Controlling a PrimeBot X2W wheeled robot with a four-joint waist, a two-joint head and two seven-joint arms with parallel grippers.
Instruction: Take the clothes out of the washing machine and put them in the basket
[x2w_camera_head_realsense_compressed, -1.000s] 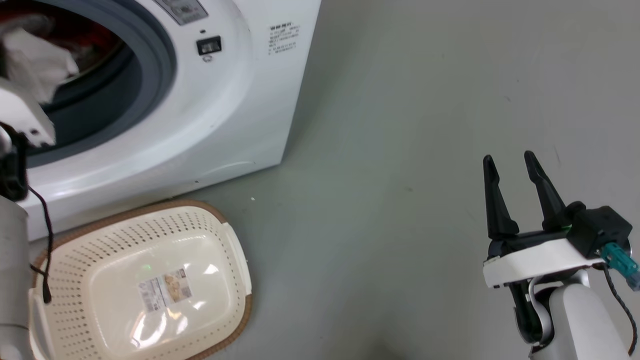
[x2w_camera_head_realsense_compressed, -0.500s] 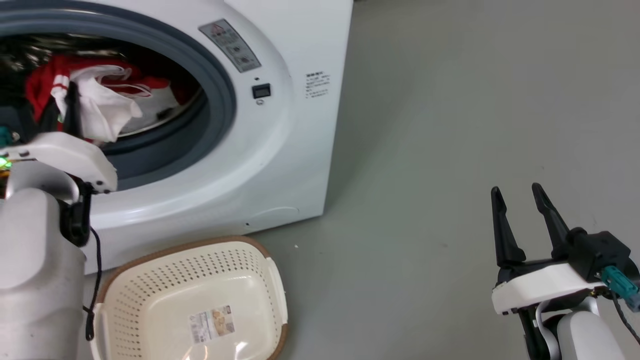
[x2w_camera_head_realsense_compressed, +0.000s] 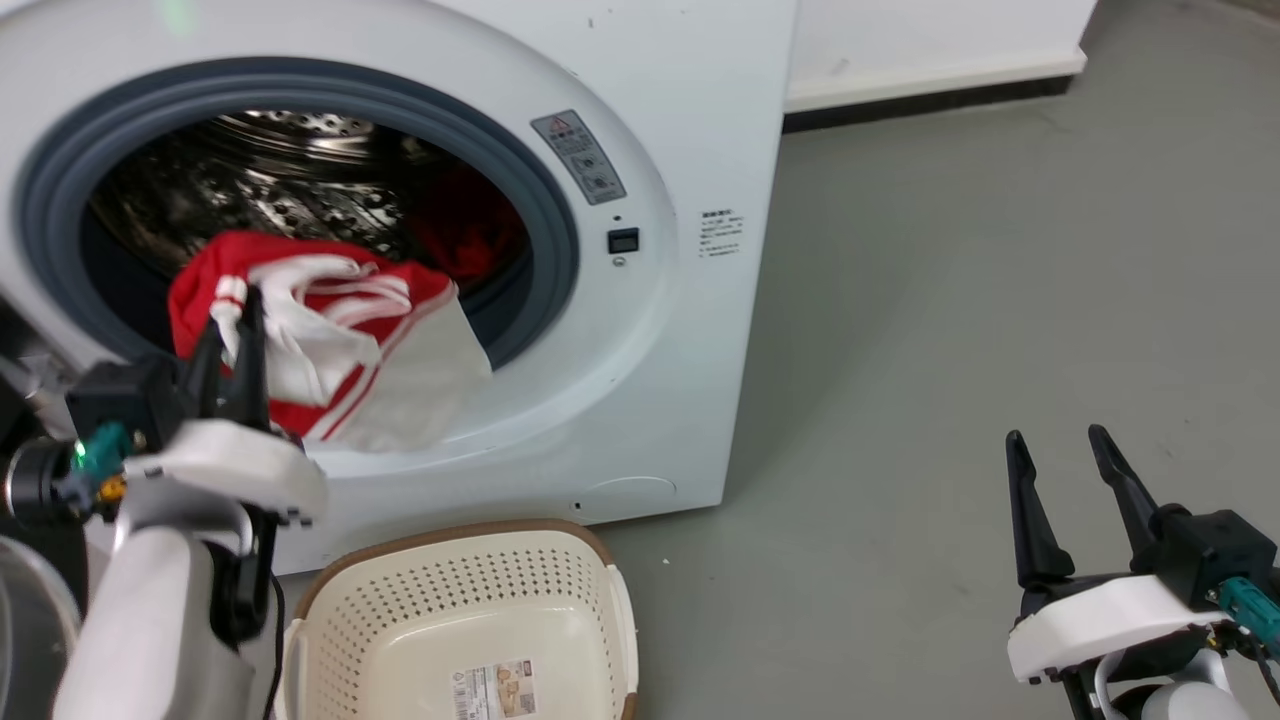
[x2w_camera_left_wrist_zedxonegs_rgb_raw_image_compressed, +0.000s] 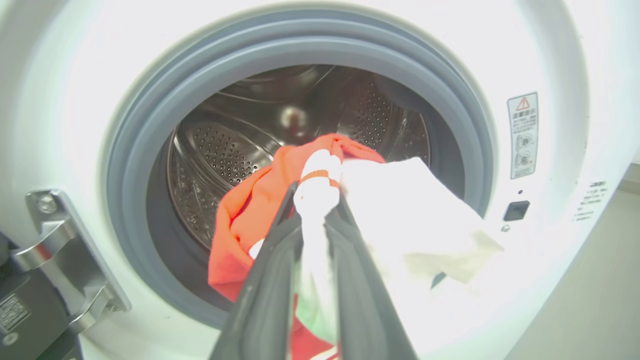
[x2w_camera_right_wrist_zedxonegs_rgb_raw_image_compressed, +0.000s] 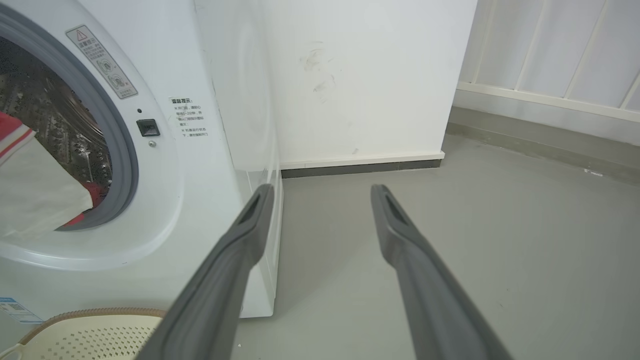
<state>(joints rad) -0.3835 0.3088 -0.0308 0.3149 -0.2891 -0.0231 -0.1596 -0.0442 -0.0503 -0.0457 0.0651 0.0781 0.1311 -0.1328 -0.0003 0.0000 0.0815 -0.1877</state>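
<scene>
Left gripper grips the red-and-white garment half out of the washing machine, above the near basket, probably to drop it; right gripper idles open, empty.

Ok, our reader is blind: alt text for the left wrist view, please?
The left tool is shut on red and white clothes hanging from the grey-rimmed porthole of the washing machine. Behind them is the perforated steel drum; a metal door hinge sits at lower left.

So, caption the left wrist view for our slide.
Left gripper shut on red-and-white clothes at the mouth of the washing machine.
</scene>
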